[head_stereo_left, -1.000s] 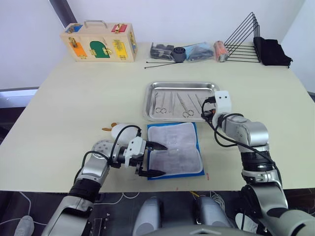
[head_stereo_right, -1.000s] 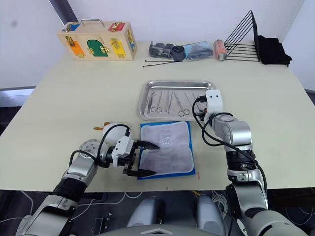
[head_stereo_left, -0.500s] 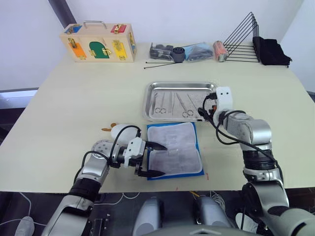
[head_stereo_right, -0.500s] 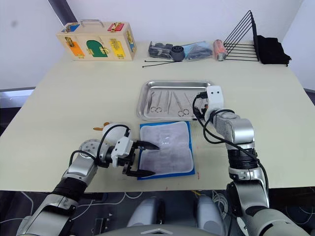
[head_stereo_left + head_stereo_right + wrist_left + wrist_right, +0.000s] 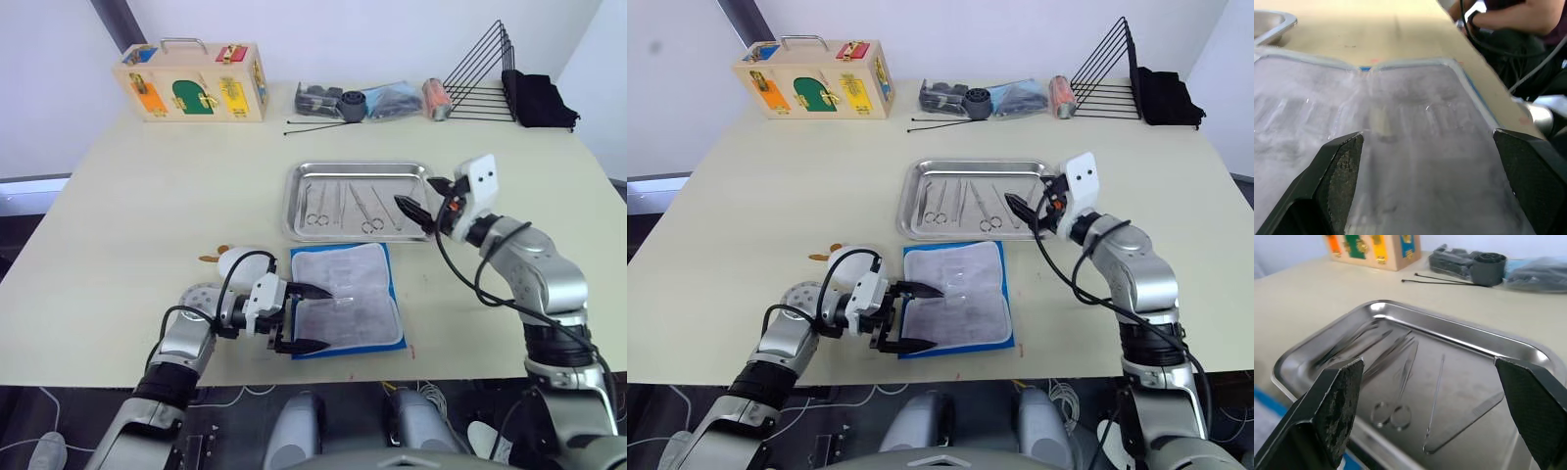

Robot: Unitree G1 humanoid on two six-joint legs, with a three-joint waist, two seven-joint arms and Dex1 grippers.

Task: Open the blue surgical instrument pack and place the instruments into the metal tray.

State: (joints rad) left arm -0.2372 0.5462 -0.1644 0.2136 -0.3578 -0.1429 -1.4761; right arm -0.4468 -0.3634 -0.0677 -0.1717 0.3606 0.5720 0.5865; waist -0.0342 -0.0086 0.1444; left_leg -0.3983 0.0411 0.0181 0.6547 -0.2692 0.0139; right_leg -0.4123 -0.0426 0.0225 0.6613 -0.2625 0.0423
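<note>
Right gripper wide apart, empty, above metal tray

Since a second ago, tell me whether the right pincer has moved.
Yes. The right pincer has lifted and opened, over the right end of the metal tray.

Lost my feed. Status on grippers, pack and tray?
Left gripper open over opened pack. Right gripper open, empty, by tray. Instruments in tray. Nothing in the way.
</note>
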